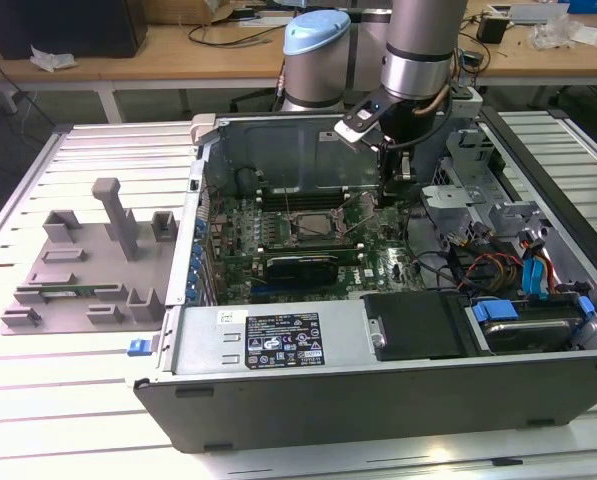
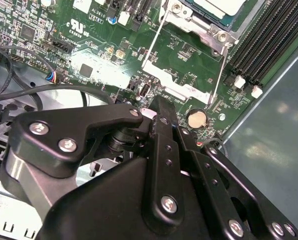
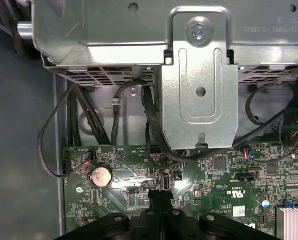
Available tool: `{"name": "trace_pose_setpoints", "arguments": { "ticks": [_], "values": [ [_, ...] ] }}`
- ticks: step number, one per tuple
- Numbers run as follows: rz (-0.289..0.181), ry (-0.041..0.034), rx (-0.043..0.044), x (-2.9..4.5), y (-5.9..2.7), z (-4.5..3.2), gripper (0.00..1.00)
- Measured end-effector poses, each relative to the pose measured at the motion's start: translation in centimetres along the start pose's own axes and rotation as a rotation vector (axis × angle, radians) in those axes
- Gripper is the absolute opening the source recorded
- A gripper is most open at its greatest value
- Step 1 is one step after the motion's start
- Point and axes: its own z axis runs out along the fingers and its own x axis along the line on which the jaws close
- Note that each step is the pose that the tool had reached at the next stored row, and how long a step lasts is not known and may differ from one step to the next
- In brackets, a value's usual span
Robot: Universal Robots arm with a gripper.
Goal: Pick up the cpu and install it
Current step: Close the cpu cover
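- Low inside the open computer case [image 1: 278,395], just to the exterior view's right of the CPU socket [image 1: 313,228]: the pincer [image 1: 395,182], pressed together with nothing visible in its grip
- Seated in that socket, as seen in the second wrist view: the cpu [image 2: 219,5], pale silver top up, thin green rim showing, a little apart from the pincer and untouched by it
- Swung open and lying toward the pincer: the socket's metal load plate [image 2: 181,62], with bare motherboard [image 2: 89,50] visible through its window
- Judged from the open plate: chip placed but not yet clamped down
- Probably closed to a narrow tip so as to fit the tight gap between the socket and the steel drive cage [image 3: 198,75], and to press rather than pinch
- Right by the tip in the first wrist view: a small metal-framed port [image 3: 164,181], with a coin cell battery [image 3: 100,176] near it on the board
- Close around: loops of black cables [image 3: 151,120] running out from under the drive cage, a finned heatsink [image 3: 294,220], and memory slots [image 2: 268,45] along one side of the socket
- In the way of any sideways travel: cage and cables, both crowding the space around the tip
- Well apart, out on the slatted surface [image 1: 38,420] at the exterior view's left: grey plastic fixture blocks [image 1: 88,270]
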Motion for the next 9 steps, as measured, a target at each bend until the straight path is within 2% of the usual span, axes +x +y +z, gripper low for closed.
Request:
{"name": "trace_pose_setpoints", "arguments": {
  "ticks": [9],
  "values": [
    [0.0, 0.0002, -0.0001, 0.01, -0.16, 0.03, 0.11]
  ]
}}
